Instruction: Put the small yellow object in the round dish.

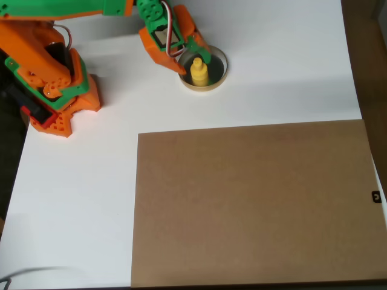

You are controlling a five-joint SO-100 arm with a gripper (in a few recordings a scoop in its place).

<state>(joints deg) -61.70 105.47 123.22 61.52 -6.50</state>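
In the overhead view, the gripper [190,60] is seen at the upper left edge of the round dish [221,58], its orange and green fingers reaching over the rim. The 2 fingers are spread apart, and nothing is pinched between them. The small yellow object [199,72] is found just beside the fingertips, standing inside the dish on the dark inner surface, with its narrower knob on top. Whether a fingertip touches the object cannot be told.

The dish is set on the white table [272,66], near the top of the picture. The arm is extended from its orange and green base [54,90], which is placed at the left edge. A large brown board [254,205] is laid flat over the lower right part of the table, well apart from the dish.
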